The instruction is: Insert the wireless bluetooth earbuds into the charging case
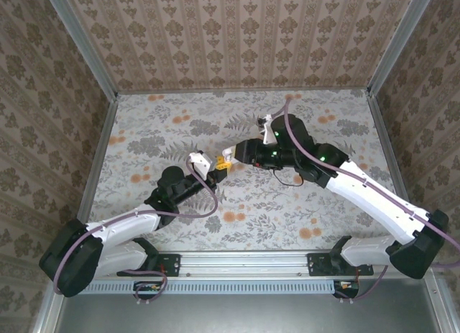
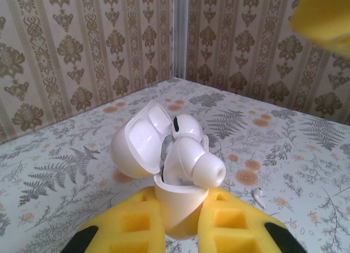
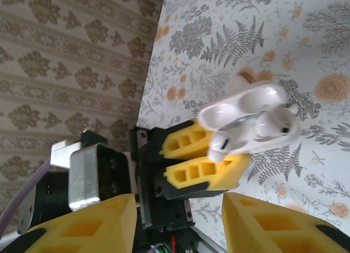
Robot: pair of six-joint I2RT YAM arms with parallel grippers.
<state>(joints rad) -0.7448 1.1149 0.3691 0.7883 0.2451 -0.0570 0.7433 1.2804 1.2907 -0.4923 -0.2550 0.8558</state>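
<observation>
- The left gripper (image 2: 180,197) is clenched on the lower shell of the charging case (image 2: 178,210), one yellow foam finger (image 2: 134,223) on each side, holding it upright above the floral table (image 2: 295,154).
- The case lid (image 2: 139,146) is swung open toward 10 o'clock in the left wrist view.
- Both earbuds (image 2: 191,154) are at the case mouth. The front earbud (image 2: 196,168) leans with its rounded tip toward 3 o'clock and stands proud of the rim. The rear earbud (image 2: 187,127) is at its 12 o'clock, against the lid.
- A small white bit (image 2: 258,195) lies on the table at 3 o'clock of the case; what it is cannot be told.
- In the top view the right gripper (image 1: 230,156) is close by at 2 o'clock of the left gripper.
- In its own camera its jaws are partly open, holding nothing.
</observation>
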